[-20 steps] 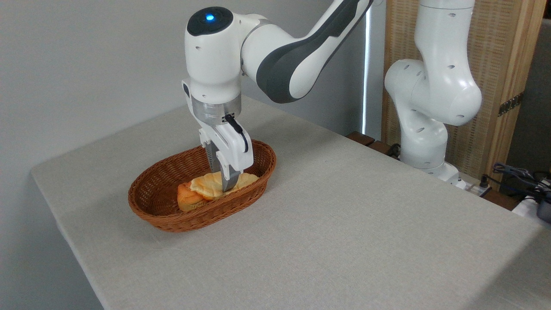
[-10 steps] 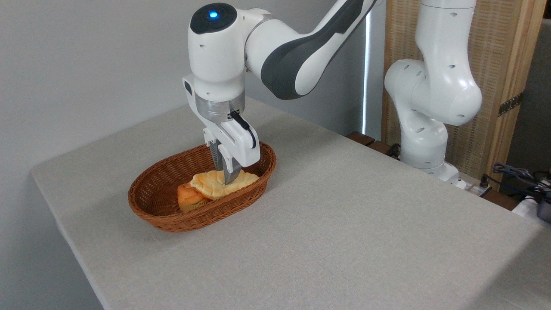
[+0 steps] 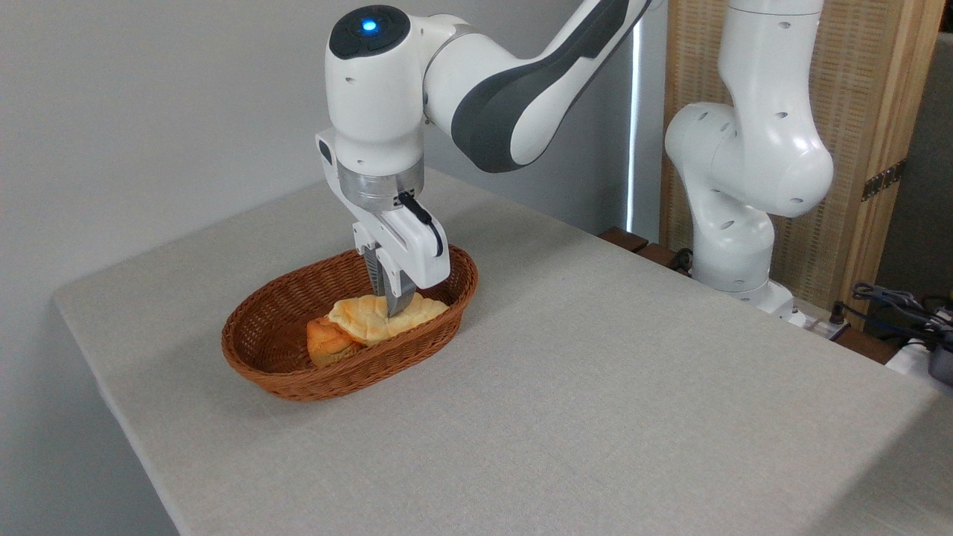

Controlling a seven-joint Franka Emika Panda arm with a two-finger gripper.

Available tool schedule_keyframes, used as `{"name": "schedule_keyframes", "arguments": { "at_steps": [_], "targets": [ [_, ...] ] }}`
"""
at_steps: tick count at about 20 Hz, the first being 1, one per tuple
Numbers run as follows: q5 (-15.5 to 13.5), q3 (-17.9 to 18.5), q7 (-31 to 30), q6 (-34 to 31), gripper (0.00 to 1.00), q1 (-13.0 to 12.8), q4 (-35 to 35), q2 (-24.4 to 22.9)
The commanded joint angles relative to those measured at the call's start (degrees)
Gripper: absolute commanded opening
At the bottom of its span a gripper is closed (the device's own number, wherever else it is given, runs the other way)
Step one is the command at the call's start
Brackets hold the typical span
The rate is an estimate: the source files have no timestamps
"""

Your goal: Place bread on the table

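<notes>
Bread (image 3: 372,318), pinched mid-length by gripper (image 3: 394,307), partly raised inside wicker basket (image 3: 283,365), overlapping small bun (image 3: 326,344). Best lifted straight and slowly, clear of rim, then lowered flat onto table (image 3: 595,387).

The bread (image 3: 372,318) is a long, flat, pale golden pastry with a scored top. It lies inside the wicker basket (image 3: 283,372), its left end resting on a small orange-brown bun (image 3: 325,345). The grey counter (image 3: 595,387) carries the basket.
</notes>
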Motion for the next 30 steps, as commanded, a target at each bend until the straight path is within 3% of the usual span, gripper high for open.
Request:
{"name": "schedule_keyframes", "arguments": {
  "at_steps": [1, 10, 16, 22, 25, 26, 28, 29, 30],
  "targets": [
    [-0.59, 0.41, -0.7, -1.78, 0.12, -0.12, -0.2, -0.87],
    [-0.59, -0.29, -0.96, -2.48, 0.12, -0.21, 1.73, -1.57],
    [-0.6, -1.0, -3.78, -10.47, 0.12, -0.3, 8.58, -2.98],
    [0.28, 2.24, -3.25, -15.49, 0.12, 2.77, 12.46, -3.33],
    [5.71, 4.18, -2.81, -15.49, 0.16, 4.01, 12.46, -4.12],
    [8.08, 4.19, -2.81, -15.49, 0.26, 4.01, 12.46, -4.12],
    [14.32, 4.45, -2.9, -15.49, 0.78, 4.1, 12.46, -4.04],
    [16.78, 4.54, -3.16, -15.49, 0.94, 4.1, 12.46, -4.04],
    [18.37, 4.62, -3.25, -15.49, 1.0, 4.1, 12.46, -4.04]
  ]
}}
